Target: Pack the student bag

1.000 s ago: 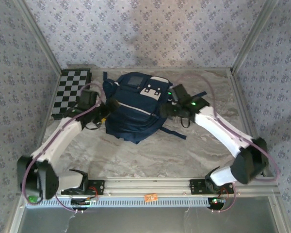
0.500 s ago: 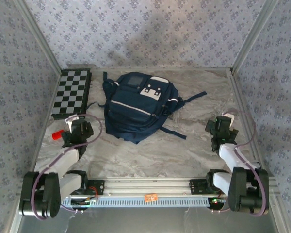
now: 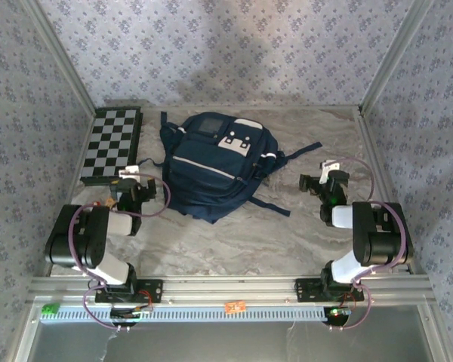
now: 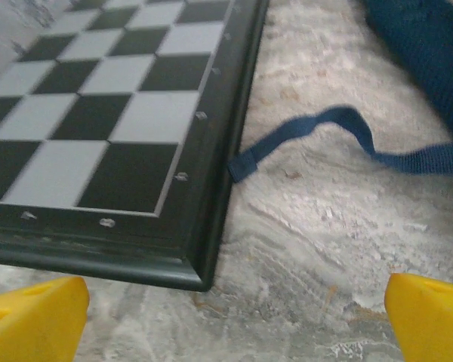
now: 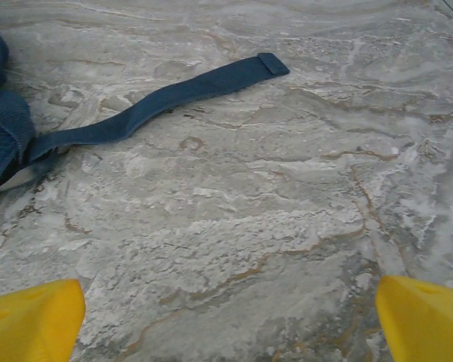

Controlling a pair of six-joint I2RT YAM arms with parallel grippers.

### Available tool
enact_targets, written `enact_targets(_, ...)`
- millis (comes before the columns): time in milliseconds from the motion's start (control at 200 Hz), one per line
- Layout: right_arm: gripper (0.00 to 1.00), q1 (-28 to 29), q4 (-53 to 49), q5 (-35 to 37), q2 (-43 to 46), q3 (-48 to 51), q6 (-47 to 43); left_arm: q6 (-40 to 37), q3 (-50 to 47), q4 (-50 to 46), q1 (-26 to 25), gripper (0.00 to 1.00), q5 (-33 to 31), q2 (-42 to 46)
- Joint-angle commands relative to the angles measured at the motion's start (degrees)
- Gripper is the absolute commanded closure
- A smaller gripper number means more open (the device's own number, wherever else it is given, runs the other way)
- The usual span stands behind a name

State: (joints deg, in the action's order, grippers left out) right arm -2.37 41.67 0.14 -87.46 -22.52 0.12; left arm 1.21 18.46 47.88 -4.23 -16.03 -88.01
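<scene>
The student bag (image 3: 211,162), a large navy backpack with white patches, lies flat at the table's far middle. My left gripper (image 3: 133,183) hovers low to its left, open, with nothing between its yellow fingertips (image 4: 30,320). Ahead of the left gripper (image 4: 230,324) lie a loose blue strap (image 4: 340,136) and the bag's edge (image 4: 430,53). My right gripper (image 3: 322,179) sits to the bag's right, also open and empty. The right gripper (image 5: 226,324) faces bare marble, with another strap (image 5: 158,102) stretched out ahead of it.
A black-and-white chessboard (image 3: 112,143) lies at the far left, its near corner (image 4: 196,271) just ahead of the left gripper. Both arms are folded back near their bases. Metal posts and patterned walls (image 3: 408,90) enclose the table.
Both arms have pulled back from the bag's sides and folded up near their bases. The bag has not moved.
</scene>
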Motion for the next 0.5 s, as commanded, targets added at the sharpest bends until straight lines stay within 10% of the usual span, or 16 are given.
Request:
enact_targets(0, 0.0, 0.05, 4.12, -0.2, 0.24, -0.2, -1.72, 1.79, 4.49, 0.43, 3.84, 0.0, 5.76, -0.05)
enact_targets(495, 0.0, 0.13, 4.59, -0.19, 0.08, -0.12, -1.74, 1.96, 4.35, 0.2, 4.23, 0.0, 6.32, 0.2)
